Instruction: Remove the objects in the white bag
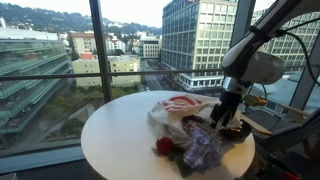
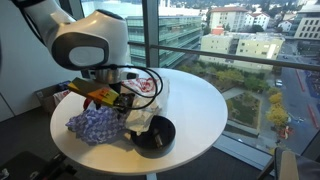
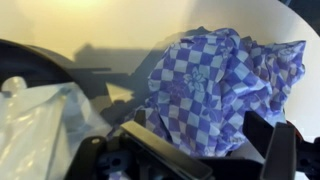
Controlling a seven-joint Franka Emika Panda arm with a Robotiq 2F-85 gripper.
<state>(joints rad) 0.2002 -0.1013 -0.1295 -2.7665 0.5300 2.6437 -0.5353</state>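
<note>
On the table (image 1: 110, 140), white bag (image 1: 178, 108) slumps.

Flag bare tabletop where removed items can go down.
Free: the wide stretch of round white table from the white plastic bag out to the rim opposite the arm. Crowded: under the gripper, where the blue checkered cloth, black bowl and a small red item bunch beside the bag.

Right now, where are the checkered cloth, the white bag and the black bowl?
checkered cloth (image 3: 215, 85): wrist view, its crumpled middle.
white bag (image 1: 178, 108): an exterior view, its top folds.
black bowl (image 2: 156, 150): an exterior view, its outer wall.
</note>
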